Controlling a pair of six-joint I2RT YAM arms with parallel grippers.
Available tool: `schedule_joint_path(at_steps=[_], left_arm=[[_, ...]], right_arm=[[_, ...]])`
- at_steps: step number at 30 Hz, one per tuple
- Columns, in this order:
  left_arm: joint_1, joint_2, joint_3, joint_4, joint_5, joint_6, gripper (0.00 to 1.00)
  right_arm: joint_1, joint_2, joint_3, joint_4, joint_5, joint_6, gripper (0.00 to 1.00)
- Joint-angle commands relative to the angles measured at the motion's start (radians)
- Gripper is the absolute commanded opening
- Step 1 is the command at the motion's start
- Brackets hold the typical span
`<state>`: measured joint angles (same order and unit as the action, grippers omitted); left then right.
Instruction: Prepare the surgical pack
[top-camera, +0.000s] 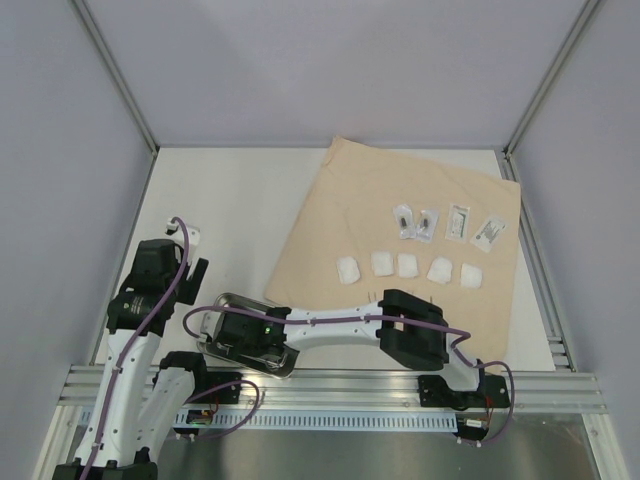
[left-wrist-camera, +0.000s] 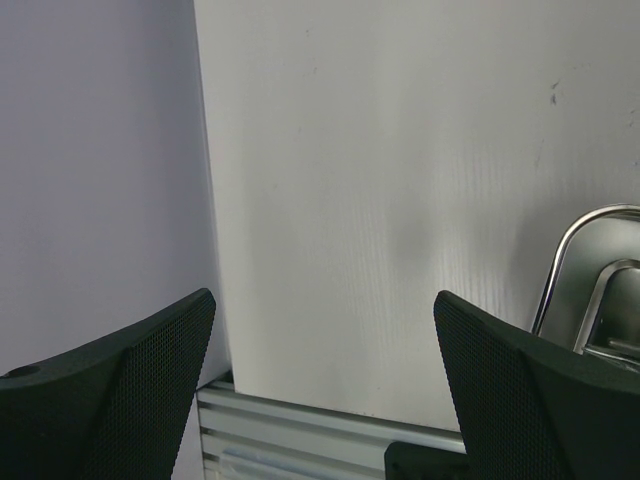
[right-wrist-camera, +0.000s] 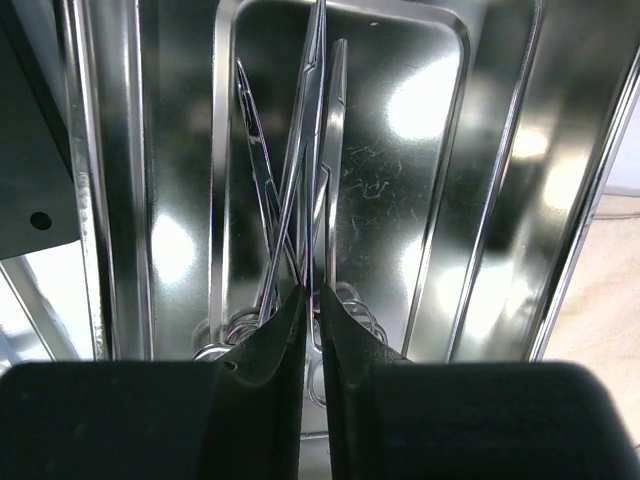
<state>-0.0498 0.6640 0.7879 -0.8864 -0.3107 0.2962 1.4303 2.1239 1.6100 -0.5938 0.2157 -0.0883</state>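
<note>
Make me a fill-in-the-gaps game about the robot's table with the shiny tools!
The tan crepe wrap sheet carries ____ white square gauze pads. Beyond them lie ____ small clear packets. The long steel clamps lie inside the shiny rectangular steel ____. The left gripper is wide ____.
Missing words: five; four; tray; open.

tan wrap sheet flat | gauze pads, packets on it | steel tray holds clamps

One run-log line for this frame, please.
right gripper: shut on clamp in tray | left gripper: open over table | wrap: five gauze pads, four packets
</note>
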Motion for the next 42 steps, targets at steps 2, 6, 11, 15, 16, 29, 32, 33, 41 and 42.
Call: schedule_joint_path(at_steps=[2,6,11,15,16,29,32,33,41,42], left_arm=[[0.008,-0.003,0.008,0.01,0.013,-0.009,1.0],[0.008,-0.003,0.008,0.01,0.015,-0.009,1.0],[0.008,-0.003,0.01,0.007,0.015,-0.009,1.0],[0.008,-0.003,0.01,0.006,0.015,-0.008,1.0],[0.008,-0.003,0.01,0.007,0.015,-0.009,1.0],[0.008,-0.007,-0.003,-0.009,0.067,0.0,1.0],[0.008,-0.006,-0.012,-0.008,0.082,0.006,1.0],[0.008,-0.004,-0.015,-0.008,0.084,0.009,1.0],[0.008,-0.003,-0.032,-0.003,0.11,0.021,1.0],[0.008,0.002,-0.033,-0.003,0.12,0.024,1.0]], right_arm=[[0.002,-0.024,0.047,-0.008,0.005,-0.013,0.15],[0.001,-0.056,0.048,-0.003,0.013,-0.016,0.19],[-0.024,-0.125,0.031,0.005,0.025,0.021,0.21],[-0.112,-0.26,-0.056,0.029,0.037,0.12,0.2],[-0.134,-0.327,-0.082,0.031,0.039,0.177,0.2],[-0.537,-0.607,-0.508,-0.13,-0.029,0.51,0.22],[-0.59,-0.648,-0.588,-0.117,-0.042,0.548,0.22],[-0.614,-0.653,-0.607,-0.106,-0.071,0.553,0.22],[-0.665,-0.634,-0.706,-0.066,-0.082,0.576,0.17],[-0.677,-0.63,-0.71,-0.061,-0.085,0.573,0.17]])
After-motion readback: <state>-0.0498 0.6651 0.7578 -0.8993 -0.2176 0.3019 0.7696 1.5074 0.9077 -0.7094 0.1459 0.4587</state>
